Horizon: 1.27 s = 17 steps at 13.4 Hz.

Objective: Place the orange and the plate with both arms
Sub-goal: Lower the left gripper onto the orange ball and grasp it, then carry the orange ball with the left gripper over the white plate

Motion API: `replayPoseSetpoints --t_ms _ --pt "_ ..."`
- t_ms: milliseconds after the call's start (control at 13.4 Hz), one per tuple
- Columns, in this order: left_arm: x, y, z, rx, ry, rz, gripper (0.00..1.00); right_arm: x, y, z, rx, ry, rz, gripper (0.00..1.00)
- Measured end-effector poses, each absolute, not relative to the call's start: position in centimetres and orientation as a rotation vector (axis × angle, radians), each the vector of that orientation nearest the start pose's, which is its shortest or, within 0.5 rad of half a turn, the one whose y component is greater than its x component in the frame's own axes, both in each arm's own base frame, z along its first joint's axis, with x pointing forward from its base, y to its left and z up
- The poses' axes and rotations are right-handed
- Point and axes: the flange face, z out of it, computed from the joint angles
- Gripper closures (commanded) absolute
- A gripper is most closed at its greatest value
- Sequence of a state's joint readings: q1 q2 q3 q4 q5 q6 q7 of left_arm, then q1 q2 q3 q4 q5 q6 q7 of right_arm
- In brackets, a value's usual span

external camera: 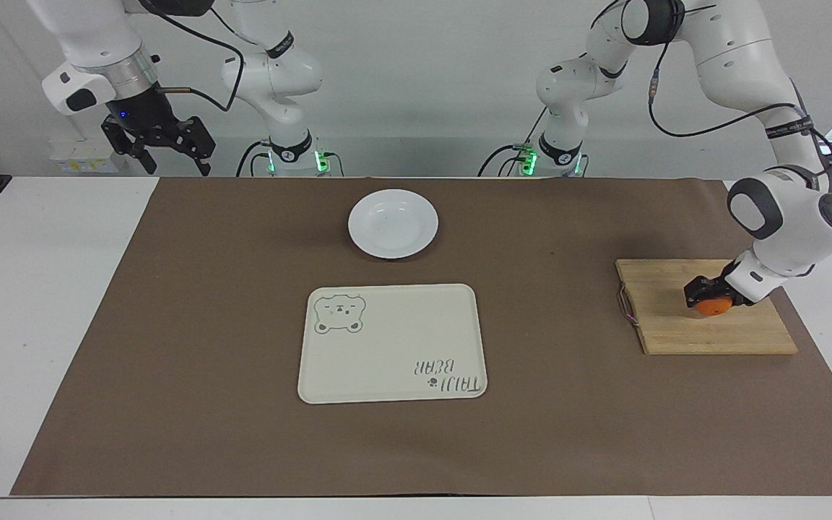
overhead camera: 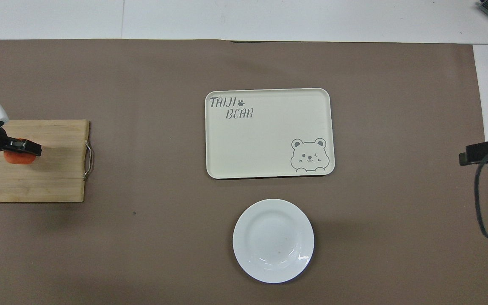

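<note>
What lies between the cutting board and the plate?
Only bare brown mat. The overhead view shows nothing between the cutting board and the plate; the tray sits farther from the robots, off that line.

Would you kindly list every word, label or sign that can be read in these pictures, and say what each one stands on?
"TAIJI BEAR", with a small paw print after "TAIJI": printed in grey in one corner of the cream tray; it reads upright in the overhead view.
Black bands with white lettering on the arms' joints and near their bases: too small to read.
No text shows on the plate, the cutting board or the orange.
</note>
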<state>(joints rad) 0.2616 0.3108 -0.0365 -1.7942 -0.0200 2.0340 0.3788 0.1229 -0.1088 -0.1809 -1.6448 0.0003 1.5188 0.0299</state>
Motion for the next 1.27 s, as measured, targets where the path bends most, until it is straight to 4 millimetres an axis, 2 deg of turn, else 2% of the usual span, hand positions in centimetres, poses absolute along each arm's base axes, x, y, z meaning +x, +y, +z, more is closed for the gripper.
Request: replayPoseSetpoints --t_ms 299,597,1045,1269 --pt "61.7 10.3 42.8 -3.18 0.148 0.097 1.0 51.4 -3.6 64.2 -3.118 0.139 0.03 0.0" --pt "61.8 4.8 48.7 -3.163 0.074 0.114 1.0 51.4 -3.7 64.2 -3.118 0.14 0.031 0.0" --pt "58.4 -3.8 55.6 -3.137 -0.005 0.093 1.0 51.4 -3.7 64.1 -3.118 0.14 0.034 0.0" --pt "56.9 -6.7 56.9 -3.129 0.06 0.116 1.0 51.4 -3.7 64.0 -3.118 0.141 0.036 0.0"
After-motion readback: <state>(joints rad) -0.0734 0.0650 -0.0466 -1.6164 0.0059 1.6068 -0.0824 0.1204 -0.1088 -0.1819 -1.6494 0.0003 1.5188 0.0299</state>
